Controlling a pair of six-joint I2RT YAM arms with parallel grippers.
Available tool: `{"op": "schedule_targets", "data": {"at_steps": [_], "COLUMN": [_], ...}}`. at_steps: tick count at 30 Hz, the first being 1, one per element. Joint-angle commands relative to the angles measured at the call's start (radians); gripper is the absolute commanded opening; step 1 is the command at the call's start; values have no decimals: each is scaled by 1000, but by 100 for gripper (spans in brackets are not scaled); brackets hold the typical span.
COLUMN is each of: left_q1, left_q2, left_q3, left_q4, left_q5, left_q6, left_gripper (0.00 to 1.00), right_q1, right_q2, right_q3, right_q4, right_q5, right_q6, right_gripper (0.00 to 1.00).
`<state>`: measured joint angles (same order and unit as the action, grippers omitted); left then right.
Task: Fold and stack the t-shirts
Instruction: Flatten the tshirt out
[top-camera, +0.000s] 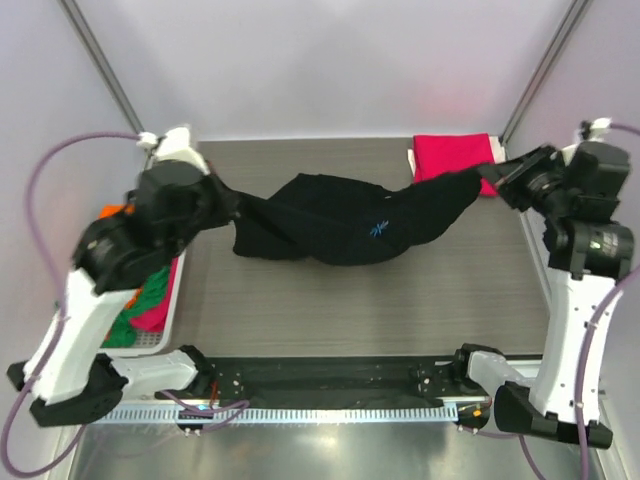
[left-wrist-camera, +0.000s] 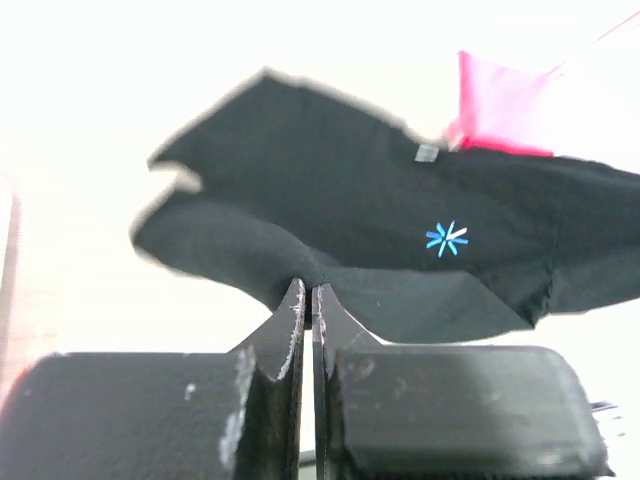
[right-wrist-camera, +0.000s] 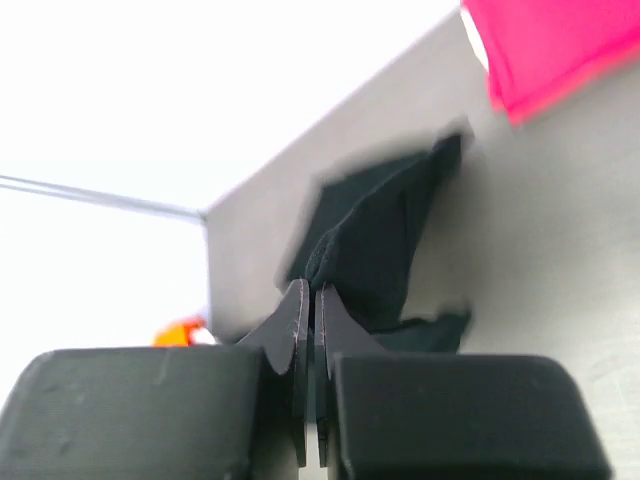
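Note:
The black t-shirt (top-camera: 350, 225) hangs stretched between both grippers above the table, sagging in the middle, with a small blue star print. My left gripper (top-camera: 228, 203) is shut on its left end; in the left wrist view the jaws (left-wrist-camera: 308, 292) pinch the cloth (left-wrist-camera: 380, 230). My right gripper (top-camera: 490, 178) is shut on its right end; in the right wrist view the jaws (right-wrist-camera: 308, 292) pinch the cloth (right-wrist-camera: 375, 245). A folded crimson-pink t-shirt (top-camera: 452, 158) lies at the back right of the table; it also shows in the left wrist view (left-wrist-camera: 495, 110) and the right wrist view (right-wrist-camera: 555, 45).
A white mesh basket (top-camera: 170, 310) at the left edge holds green (top-camera: 128, 325), pink (top-camera: 152, 318) and orange (top-camera: 112, 212) shirts, partly hidden by my left arm. A black rail (top-camera: 330, 385) runs along the near edge between the arm bases.

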<state>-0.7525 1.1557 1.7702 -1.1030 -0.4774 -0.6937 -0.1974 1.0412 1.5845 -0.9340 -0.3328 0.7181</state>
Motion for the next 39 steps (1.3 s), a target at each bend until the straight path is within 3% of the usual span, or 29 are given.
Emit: {"op": "schedule_targets", "data": {"at_steps": [1, 6, 10, 15, 20, 26, 28, 30, 31, 32, 34, 35, 36, 37, 39], "left_q1": [-2, -2, -1, -2, -1, 10, 80, 317, 394, 517, 611, 683, 699, 700, 700], "left_q2": [-83, -200, -286, -350, -285, -88, -9, 41, 91, 129, 306, 368, 430, 478, 463], "left_q3": [86, 187, 207, 179, 140, 78, 7, -78, -201, -259, -360, -370, -373, -396, -438], "left_q4": [-78, -31, 40, 114, 88, -9, 25, 64, 151, 179, 203, 190, 183, 201, 251], "left_q5": [-29, 31, 118, 200, 163, -154, -107, 151, 225, 305, 383, 446, 529, 534, 528], "left_q6": [57, 143, 183, 201, 151, 65, 59, 16, 7, -6, -15, -10, 18, 32, 46], "left_gripper": [0, 0, 0, 0, 0, 0, 0, 0, 0, 0, 0, 0, 18, 45, 67], "right_q1": [0, 3, 52, 249, 314, 306, 308, 308, 312, 315, 328, 331, 337, 355, 366], "right_q2": [-13, -82, -154, -234, -159, 123, 263, 363, 516, 595, 858, 943, 1001, 1069, 1057], "right_q3": [239, 512, 666, 718, 730, 605, 545, 522, 531, 598, 792, 857, 915, 971, 921], "right_q4": [-89, -95, -82, 4, 54, 60, 86, 141, 142, 129, 8, -33, -108, -132, -126], "right_q5": [93, 219, 511, 727, 652, 488, 476, 442, 437, 434, 454, 442, 442, 468, 497], "right_q6": [24, -3, -45, -143, -259, -241, -241, -240, -246, -246, -258, -266, -278, -299, -312], "right_gripper": [1, 1, 1, 1, 1, 1, 1, 1, 1, 1, 1, 25, 54, 93, 100]}}
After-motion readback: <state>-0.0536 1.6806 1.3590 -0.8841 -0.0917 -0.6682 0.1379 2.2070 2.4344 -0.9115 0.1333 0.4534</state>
